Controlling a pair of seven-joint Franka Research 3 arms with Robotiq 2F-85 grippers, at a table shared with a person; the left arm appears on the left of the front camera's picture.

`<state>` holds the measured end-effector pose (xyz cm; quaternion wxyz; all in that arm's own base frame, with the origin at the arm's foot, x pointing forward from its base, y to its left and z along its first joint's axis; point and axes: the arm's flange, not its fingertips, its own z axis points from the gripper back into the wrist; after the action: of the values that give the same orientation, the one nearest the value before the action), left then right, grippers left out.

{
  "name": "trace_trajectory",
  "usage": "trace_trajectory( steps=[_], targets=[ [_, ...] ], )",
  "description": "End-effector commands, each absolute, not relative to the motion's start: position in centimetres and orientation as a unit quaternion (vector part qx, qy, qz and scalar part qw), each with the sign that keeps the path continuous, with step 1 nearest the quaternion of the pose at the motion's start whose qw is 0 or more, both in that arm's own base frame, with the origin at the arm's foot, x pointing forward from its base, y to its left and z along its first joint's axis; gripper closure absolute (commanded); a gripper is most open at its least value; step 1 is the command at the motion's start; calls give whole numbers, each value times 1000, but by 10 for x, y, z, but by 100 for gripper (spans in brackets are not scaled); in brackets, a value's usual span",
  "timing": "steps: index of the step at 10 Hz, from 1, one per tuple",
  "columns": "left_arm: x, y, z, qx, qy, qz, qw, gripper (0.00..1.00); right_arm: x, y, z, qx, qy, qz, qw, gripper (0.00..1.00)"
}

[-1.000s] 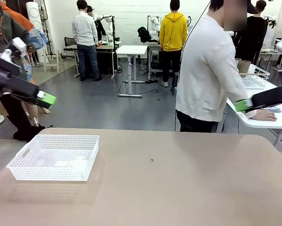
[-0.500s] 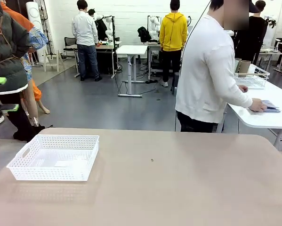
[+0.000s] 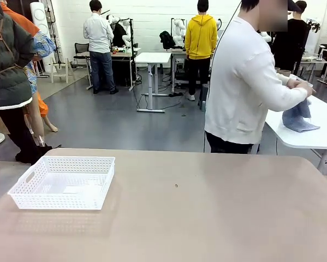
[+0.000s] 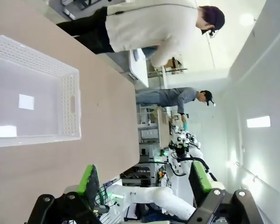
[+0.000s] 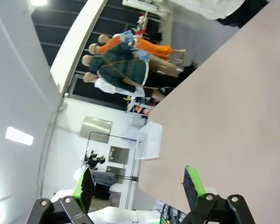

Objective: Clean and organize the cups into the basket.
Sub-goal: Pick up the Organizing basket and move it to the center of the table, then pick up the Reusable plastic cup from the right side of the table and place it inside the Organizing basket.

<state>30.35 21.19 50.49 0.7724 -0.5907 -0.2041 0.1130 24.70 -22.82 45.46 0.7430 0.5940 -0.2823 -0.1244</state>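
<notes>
So from where we sit this looks like the very start: the shallow white perforated plastic basket [image 3: 59, 202] sits on the left part of our tan tabletop [image 3: 218, 218] with nothing in it, apart from what looks like a small label on its floor. The person in the white sweatshirt [image 3: 242, 82] is at the far edge, turned away to a white side table [image 3: 310, 139] and handling a blue-grey cloth [image 3: 298, 117] with both hands. We reckon that's the "clean" part getting going. Just past their arm there's a brownish rim that might be one of the kraft brown paper cups [image 3: 286, 72], but it's too small to be sure. The left gripper [image 4: 144, 179] has its green pads spread wide with nothing between them, hanging above the table with the basket ahead of it. The right gripper [image 5: 139, 186] is the same, wide open and empty. Next move, we'd guess, needs a cup within reach first, then a gentle squeeze on a thin tapered wall so it doesn't crumple. The tabletop is smooth and matte with one tiny dark speck [image 3: 176, 185] mid-table. The room is an open lab with a grey floor, white walls, and other people at benches in the back.
</notes>
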Motion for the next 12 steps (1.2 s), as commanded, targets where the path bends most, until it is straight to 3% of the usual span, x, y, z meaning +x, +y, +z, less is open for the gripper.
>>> trace_trajectory(
  steps=[1,3,4,12],
  targets=[
    [293,211,505,-567,-204,131,787,0,216,-214,468,583,-297,-134,744,0],
    [290,208,509,-565,-231,114,784,0,212,-216,475,586,-327,-121,731,0],
    [293,220,507,-572,-213,124,782,0,221,-232,467,577,-295,-136,749,0],
    [293,220,507,-572,-213,124,782,0,221,-232,467,577,-295,-136,749,0]
  ],
)
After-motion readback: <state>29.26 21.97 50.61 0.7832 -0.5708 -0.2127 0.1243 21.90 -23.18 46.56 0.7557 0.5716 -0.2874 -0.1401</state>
